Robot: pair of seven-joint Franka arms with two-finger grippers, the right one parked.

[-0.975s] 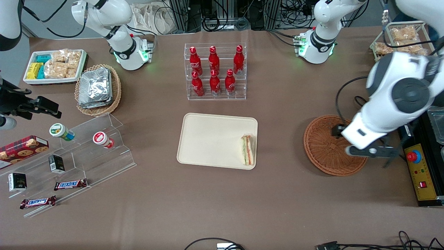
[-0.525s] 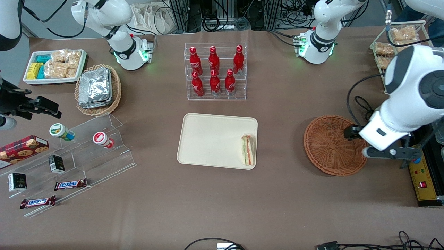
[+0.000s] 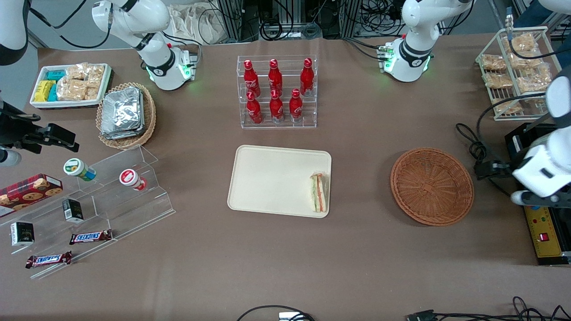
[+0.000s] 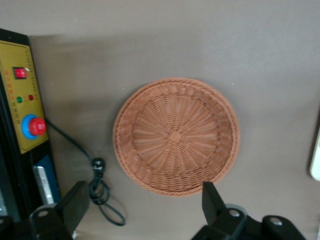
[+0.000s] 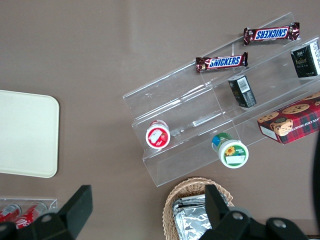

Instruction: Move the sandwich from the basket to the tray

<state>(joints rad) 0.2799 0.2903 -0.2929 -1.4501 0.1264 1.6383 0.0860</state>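
Front view, sandwich (image 3: 318, 192) on tray (image 3: 267, 178), Snickers bars (image 3: 90, 236) (shelved), gripper (image 4: 142, 212) spread above basket (image 4: 176, 135).

The sandwich (image 3: 318, 193) lies in the tray (image 3: 267, 178), at its end nearest the empty basket (image 3: 432, 186). The claw (image 3: 531, 198) hangs beside the basket, high over the table.
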